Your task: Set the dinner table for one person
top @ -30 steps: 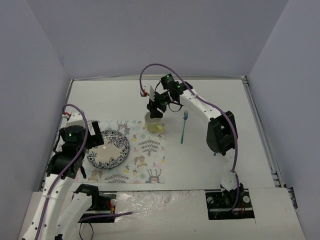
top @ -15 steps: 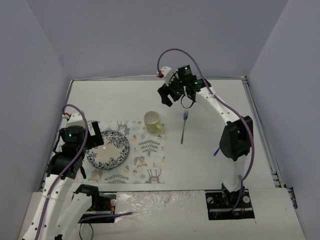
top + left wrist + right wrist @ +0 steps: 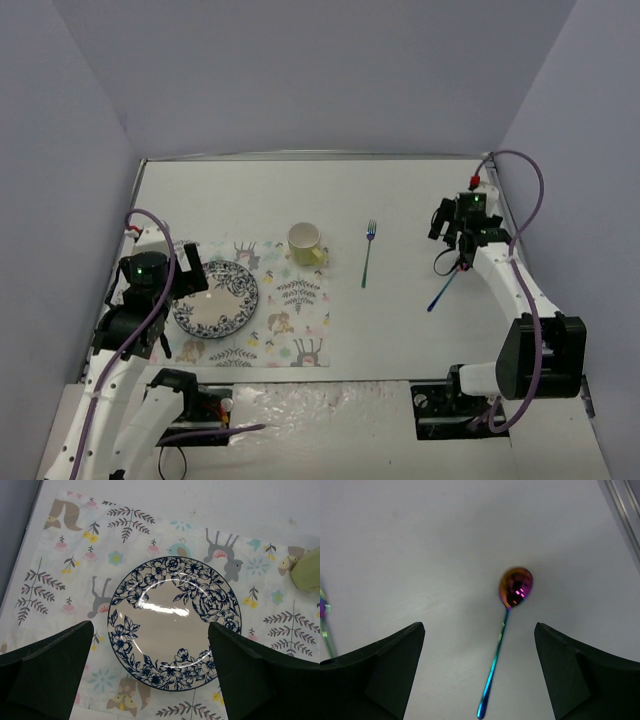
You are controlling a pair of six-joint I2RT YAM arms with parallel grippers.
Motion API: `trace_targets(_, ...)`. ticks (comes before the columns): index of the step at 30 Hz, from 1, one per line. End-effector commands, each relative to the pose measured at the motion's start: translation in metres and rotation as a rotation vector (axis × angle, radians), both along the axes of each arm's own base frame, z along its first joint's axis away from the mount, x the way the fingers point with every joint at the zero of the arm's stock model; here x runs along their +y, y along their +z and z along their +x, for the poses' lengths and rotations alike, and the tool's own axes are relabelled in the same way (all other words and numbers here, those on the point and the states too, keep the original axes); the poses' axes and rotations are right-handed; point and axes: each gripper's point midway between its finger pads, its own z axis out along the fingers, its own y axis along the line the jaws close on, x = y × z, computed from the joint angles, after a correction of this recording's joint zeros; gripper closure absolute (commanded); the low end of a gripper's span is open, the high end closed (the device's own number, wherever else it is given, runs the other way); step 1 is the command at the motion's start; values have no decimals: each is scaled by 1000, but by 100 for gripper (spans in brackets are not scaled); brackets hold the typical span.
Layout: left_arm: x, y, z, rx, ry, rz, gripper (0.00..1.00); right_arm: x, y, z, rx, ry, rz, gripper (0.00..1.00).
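Observation:
The white dinner table (image 3: 250,195) carries a floral placemat (image 3: 285,330) at the front left. A blue-flowered plate (image 3: 215,298) lies on the placemat's left half, and a yellow-green cup (image 3: 306,243) stands at the mat's far right corner. A fork (image 3: 367,253) lies on the bare table right of the cup. An iridescent spoon (image 3: 443,285) lies further right. My right gripper (image 3: 452,230) is open and empty above the spoon (image 3: 504,635), its fingers either side of it. My left gripper (image 3: 190,277) is open and empty over the plate (image 3: 172,625).
The table's metal edge rail (image 3: 622,502) runs close to the right of the spoon. The fork's end (image 3: 324,625) shows at the left edge of the right wrist view. The cup's side (image 3: 307,570) shows at the right edge of the left wrist view. Grey walls enclose the table.

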Motion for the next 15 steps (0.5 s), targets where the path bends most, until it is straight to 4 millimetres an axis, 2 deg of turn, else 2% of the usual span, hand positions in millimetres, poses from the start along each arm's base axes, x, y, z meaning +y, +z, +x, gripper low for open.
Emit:
trace_targets(1,0,19,8,-71,1,-6,3,-37,-24,-19,-62,-299,89,17)
trace_targets(6,-1,20,7,-77,-5,-10,3,-48,-58,-33,-8,-335,129,23)
trace_targets(15,-1,21,5,-84,-7,-8,3,-46,-83,-29,17,-333,162,41)
